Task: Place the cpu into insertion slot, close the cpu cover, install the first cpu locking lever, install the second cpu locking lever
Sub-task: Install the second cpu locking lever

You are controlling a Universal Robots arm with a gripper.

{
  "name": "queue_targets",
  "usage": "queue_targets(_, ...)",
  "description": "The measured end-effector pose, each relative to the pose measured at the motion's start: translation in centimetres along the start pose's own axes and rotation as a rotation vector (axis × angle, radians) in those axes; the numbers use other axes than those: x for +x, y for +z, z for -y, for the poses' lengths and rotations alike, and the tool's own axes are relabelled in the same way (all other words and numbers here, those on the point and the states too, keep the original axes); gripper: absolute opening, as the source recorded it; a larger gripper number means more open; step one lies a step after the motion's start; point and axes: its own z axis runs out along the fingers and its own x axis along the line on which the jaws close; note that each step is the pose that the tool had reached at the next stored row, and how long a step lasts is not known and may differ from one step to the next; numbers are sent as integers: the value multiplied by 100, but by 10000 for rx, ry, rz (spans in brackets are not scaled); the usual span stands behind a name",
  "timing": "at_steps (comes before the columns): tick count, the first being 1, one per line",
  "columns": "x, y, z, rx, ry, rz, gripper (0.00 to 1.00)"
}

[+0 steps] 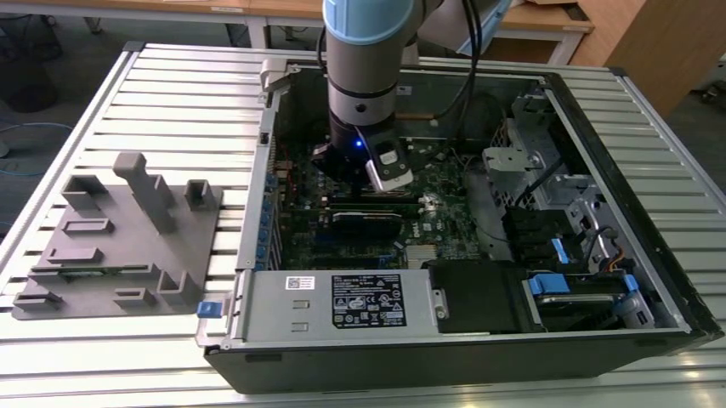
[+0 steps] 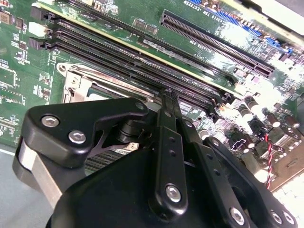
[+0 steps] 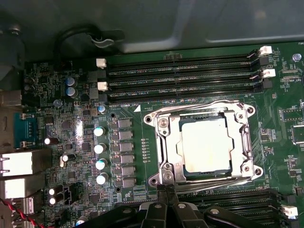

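While one cpu (image 3: pixel 206 145) sits under one cpu cover (image 3: pixel 166 149), the hand (image 3: pixel 166 190) is pressed together.

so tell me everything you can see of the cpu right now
The cpu is a flat square chip with a pale silvery metal top. It lies level in the insertion slot on the green motherboard. The cpu cover, a shiny metal frame, is down around it, its window leaving the chip's top bare. The gripper sits just beside the socket's edge, not touching the chip.

Ribbed metal table (image 1: pixel 136 93) (pale grey), wooden desks (image 1: pixel 284 8) and cabinet (image 1: pixel 658 42) behind.
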Motion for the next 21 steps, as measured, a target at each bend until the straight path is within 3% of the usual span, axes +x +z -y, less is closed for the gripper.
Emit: queue_targets(21,57,1,6,-5,2,-1,11)
